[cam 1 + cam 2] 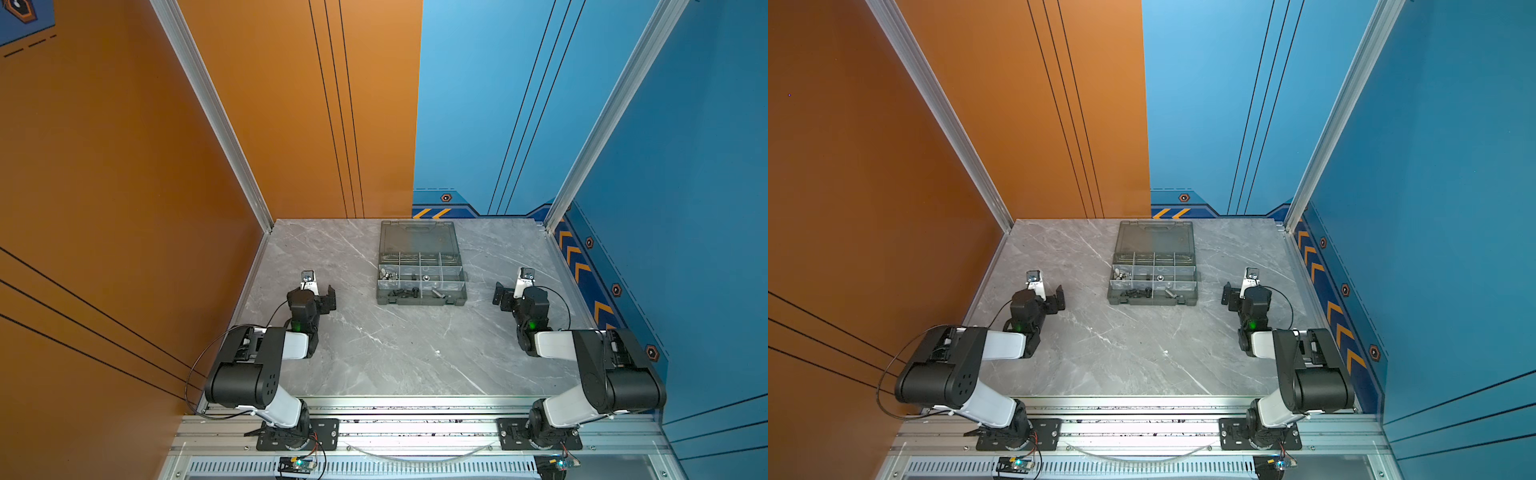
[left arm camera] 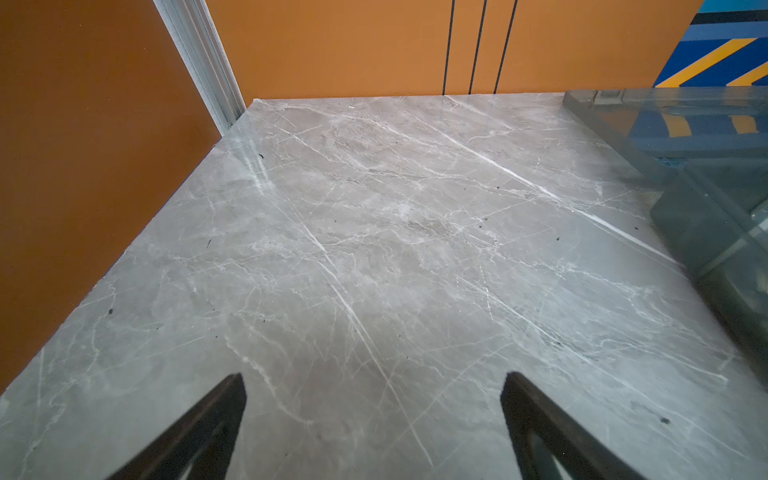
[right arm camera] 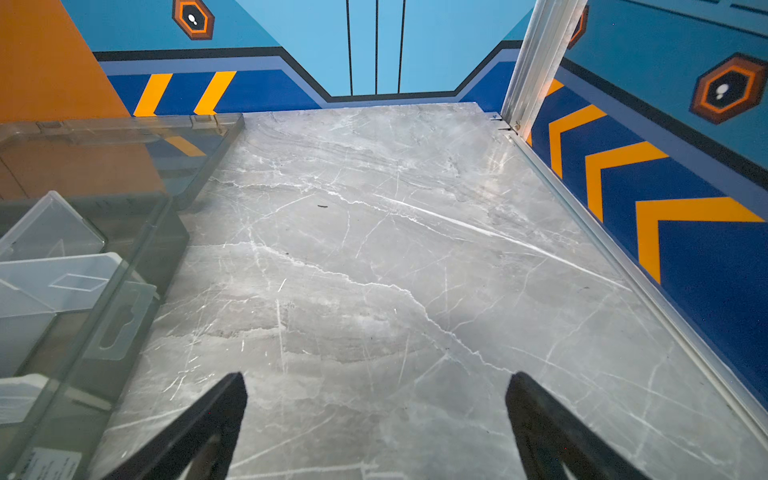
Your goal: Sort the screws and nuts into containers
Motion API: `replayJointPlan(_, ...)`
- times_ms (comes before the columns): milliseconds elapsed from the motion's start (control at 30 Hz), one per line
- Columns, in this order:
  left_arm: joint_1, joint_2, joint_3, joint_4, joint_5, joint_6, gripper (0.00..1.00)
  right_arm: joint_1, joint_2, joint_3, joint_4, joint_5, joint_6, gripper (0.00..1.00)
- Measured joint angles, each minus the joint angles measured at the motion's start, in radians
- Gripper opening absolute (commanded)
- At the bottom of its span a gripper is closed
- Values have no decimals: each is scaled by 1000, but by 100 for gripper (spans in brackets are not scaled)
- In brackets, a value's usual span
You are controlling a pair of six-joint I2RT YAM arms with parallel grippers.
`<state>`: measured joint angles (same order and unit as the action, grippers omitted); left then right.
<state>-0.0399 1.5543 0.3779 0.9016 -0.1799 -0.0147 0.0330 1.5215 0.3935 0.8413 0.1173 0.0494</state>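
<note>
A dark grey organiser case (image 1: 420,300) lies at the back middle of the table, its smoky lid (image 1: 417,237) folded open away from me. The containers (image 1: 1154,277) are its small divided compartments. Inside them lie silver wing nuts (image 1: 388,275), a silver hex nut (image 1: 426,277), black screws (image 1: 403,293) and a silver screw (image 1: 437,293). My left gripper (image 1: 320,297) (image 2: 374,378) hangs open over bare marble left of the case. My right gripper (image 1: 513,297) (image 3: 376,376) is open over bare marble right of it. Neither holds anything.
The grey marble table (image 1: 395,353) is walled in orange on the left and blue on the right. Aluminium posts (image 1: 552,216) stand at the back corners. A metal rail (image 1: 415,432) with both arm bases runs along the front. The case's edge (image 3: 124,291) sits close beside the right gripper.
</note>
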Motion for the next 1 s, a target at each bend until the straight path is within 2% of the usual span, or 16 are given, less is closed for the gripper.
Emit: replayJointPlan(1000, 14, 0, 0, 0, 16, 0, 98, 0, 0, 0, 0, 0, 0, 100)
